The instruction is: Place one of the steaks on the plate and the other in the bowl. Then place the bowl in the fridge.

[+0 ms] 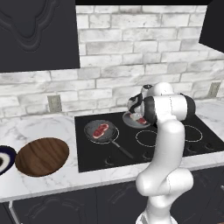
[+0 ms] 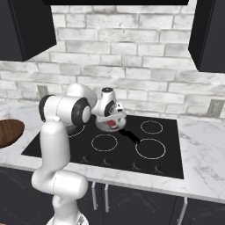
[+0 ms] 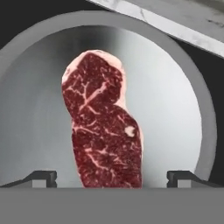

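We're hovering right over the steak [image 3: 104, 127] in the rear pan [image 3: 183, 92] on the cooktop [image 1: 183, 144], gripper [image 3: 111, 177] spread wide with a fingertip either side of the meat and nothing held. The other steak [image 1: 101, 128] lies in the front pan [image 1: 91, 132], the bowl [image 1: 42, 156] and plate [image 1: 5, 158] off the cooktop's left edge. Drop off-centre and we may clip the pan rim or merely pinch the slab's slippery edge.

Marble counter [image 1: 39, 127] carries wooden bowl [image 1: 42, 156], navy plate [image 1: 5, 158], cooktop [image 1: 131, 151].
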